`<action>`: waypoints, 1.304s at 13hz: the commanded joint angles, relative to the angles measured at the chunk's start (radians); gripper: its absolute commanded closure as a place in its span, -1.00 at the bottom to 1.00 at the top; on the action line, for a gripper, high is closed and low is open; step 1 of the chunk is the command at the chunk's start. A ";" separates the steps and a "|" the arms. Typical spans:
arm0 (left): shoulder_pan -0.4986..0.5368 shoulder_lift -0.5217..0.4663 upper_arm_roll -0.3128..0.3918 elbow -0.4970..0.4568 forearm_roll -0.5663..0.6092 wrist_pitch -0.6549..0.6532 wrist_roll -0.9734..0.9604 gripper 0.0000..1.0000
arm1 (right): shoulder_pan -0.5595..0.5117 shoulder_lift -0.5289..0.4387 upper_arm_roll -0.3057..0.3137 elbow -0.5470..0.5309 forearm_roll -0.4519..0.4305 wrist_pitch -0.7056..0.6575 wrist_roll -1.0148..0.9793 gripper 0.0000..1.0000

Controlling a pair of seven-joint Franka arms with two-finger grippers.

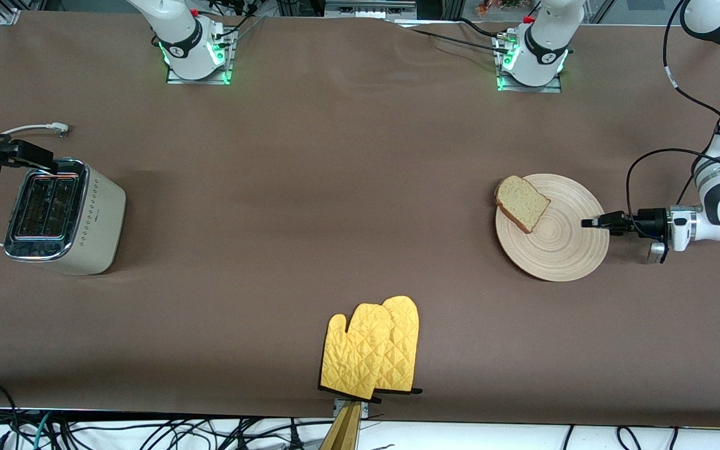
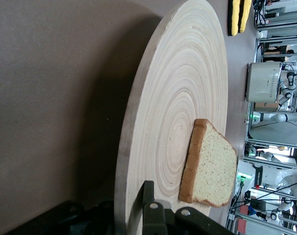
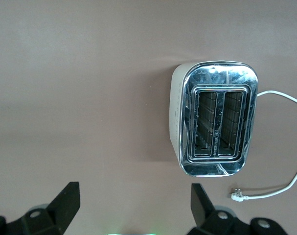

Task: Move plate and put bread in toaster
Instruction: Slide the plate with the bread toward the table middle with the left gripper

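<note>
Item 1: round, flat, pale beige wooden plate (image 1: 560, 240) with concentric ring grooves, lying on the brown table (image 1: 310, 206) toward the left arm's end; the rim on the left gripper's side looks slightly raised in the left wrist view.

Item 2: single slice of light brown speckled bread (image 1: 521, 202) with darker crust, resting on the plate's edge away from the left gripper, partly overhanging the rim.

Item 3: left gripper (image 1: 590, 223), horizontal and low at the plate's rim, fingers clamped together on the plate edge, one finger (image 2: 149, 208) seen lying on the plate's upper face.

Item 4: cream-white boxy two-slot toaster (image 1: 63, 217) with chrome top, dotted side and white cord (image 1: 35, 129), standing at the right arm's end of the table, both slots empty, directly below the right gripper.

Item 5: right gripper (image 3: 134, 203), held in the air above the toaster, fingers spread wide apart, holding nothing.

Item 6: pair of yellow quilted oven mitts (image 1: 372, 348) with black trim, overlapping, on the table edge nearest the front camera, well apart from both grippers
</note>
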State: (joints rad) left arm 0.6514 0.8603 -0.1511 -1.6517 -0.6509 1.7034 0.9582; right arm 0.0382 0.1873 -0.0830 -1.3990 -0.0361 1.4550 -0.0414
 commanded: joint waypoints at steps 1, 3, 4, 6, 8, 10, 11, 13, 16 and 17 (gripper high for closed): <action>-0.009 0.006 -0.018 -0.010 -0.013 0.025 -0.003 1.00 | -0.009 -0.006 0.000 -0.002 0.016 0.005 -0.008 -1.00; -0.007 0.005 -0.028 -0.002 -0.016 0.007 0.002 1.00 | -0.011 -0.006 0.000 -0.002 0.016 0.005 -0.008 -1.00; -0.007 0.003 -0.034 -0.002 -0.022 0.004 0.002 1.00 | -0.011 -0.006 0.000 -0.002 0.016 0.005 -0.008 -1.00; -0.007 0.003 -0.050 -0.002 -0.047 0.002 -0.002 1.00 | -0.012 -0.006 0.000 -0.002 0.016 0.005 -0.008 -1.00; -0.007 0.003 -0.073 -0.005 -0.071 0.001 -0.016 1.00 | -0.012 -0.006 0.000 -0.002 0.016 0.005 -0.008 -1.00; -0.007 0.003 -0.094 -0.010 -0.087 0.001 -0.050 1.00 | -0.012 -0.006 0.002 0.000 0.016 0.005 -0.006 -1.00; -0.009 0.003 -0.099 -0.011 -0.104 0.001 -0.052 1.00 | -0.012 -0.006 0.002 -0.002 0.016 0.005 -0.008 -1.00; -0.007 0.005 -0.125 -0.007 -0.107 0.001 -0.056 1.00 | -0.012 -0.006 0.002 -0.002 0.016 0.005 -0.008 -1.00; -0.015 0.011 -0.154 -0.002 -0.150 0.001 -0.081 1.00 | -0.011 -0.006 0.003 -0.002 0.016 0.005 -0.008 -1.00; -0.036 0.013 -0.157 -0.002 -0.174 0.002 -0.099 1.00 | -0.012 -0.006 0.002 0.000 0.016 0.005 -0.008 -1.00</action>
State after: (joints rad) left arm 0.6365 0.8761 -0.2930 -1.6546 -0.7627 1.7196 0.8855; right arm 0.0339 0.1874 -0.0833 -1.3990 -0.0360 1.4555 -0.0414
